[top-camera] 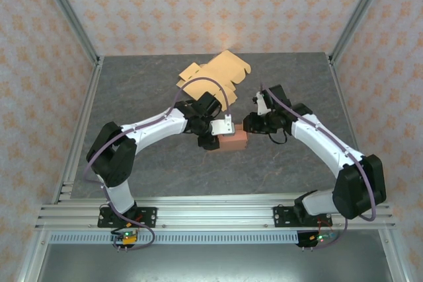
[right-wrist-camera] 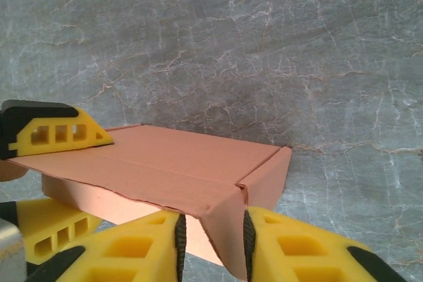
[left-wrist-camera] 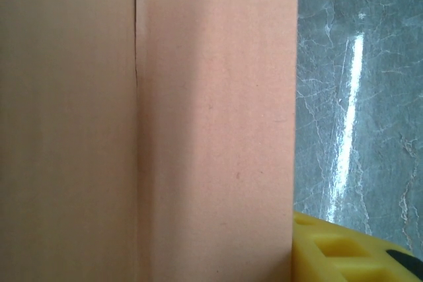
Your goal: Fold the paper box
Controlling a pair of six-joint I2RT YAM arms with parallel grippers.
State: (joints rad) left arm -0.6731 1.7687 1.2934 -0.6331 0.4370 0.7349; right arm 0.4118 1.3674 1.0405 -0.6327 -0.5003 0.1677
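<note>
- We find the paper box (top-camera: 234, 142) held up above the grey table (top-camera: 158, 173), about mid-table, directly between the two claws.
- Lid side faces up. From above, its long axis seems to run left to right, one short end toward each claw.
- From the left wrist we see a plain panel with one straight seam running up it.
- Left gripper (top-camera: 213, 138) is at the box's left end, partly spread. From the right wrist we note its upper finger (right-wrist-camera: 56, 133) lying flat on the lid and its lower finger (right-wrist-camera: 43, 229) below the lid's edge, with the box end pinched between them.
- The left wrist view shows one yellow finger (left-wrist-camera: 344, 252) hard against the panel's edge.
- Right gripper (top-camera: 251, 125) is at the box's right end, with only a narrow gap between the fingers (right-wrist-camera: 132, 252).
- A folded corner flap (right-wrist-camera: 221, 229) stands in that gap and touches the right-hand pad. We cannot tell whether the other pad presses it.
- Flat cardboard blanks (top-camera: 215, 74) lie near the far edge, well apart from the box.
</note>
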